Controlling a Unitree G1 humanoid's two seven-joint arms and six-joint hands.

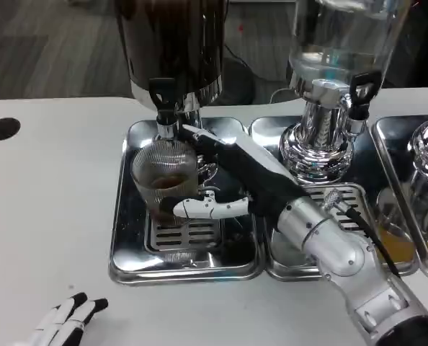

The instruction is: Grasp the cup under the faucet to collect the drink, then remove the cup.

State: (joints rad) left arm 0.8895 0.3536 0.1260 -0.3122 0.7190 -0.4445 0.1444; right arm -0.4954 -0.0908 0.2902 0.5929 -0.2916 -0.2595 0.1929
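A ribbed clear glass cup stands on the grate of the left steel drip tray, right under the black faucet of the dark drink dispenser. Brown drink fills its lower part. My right hand reaches in from the right and grips the cup, fingers behind it and the thumb across its front. My left hand lies at the bottom left edge of the table, fingers apart, holding nothing.
A second, clear dispenser with a chrome base stands on the middle drip tray. A third tray sits at the far right. A black hole marks the table's left.
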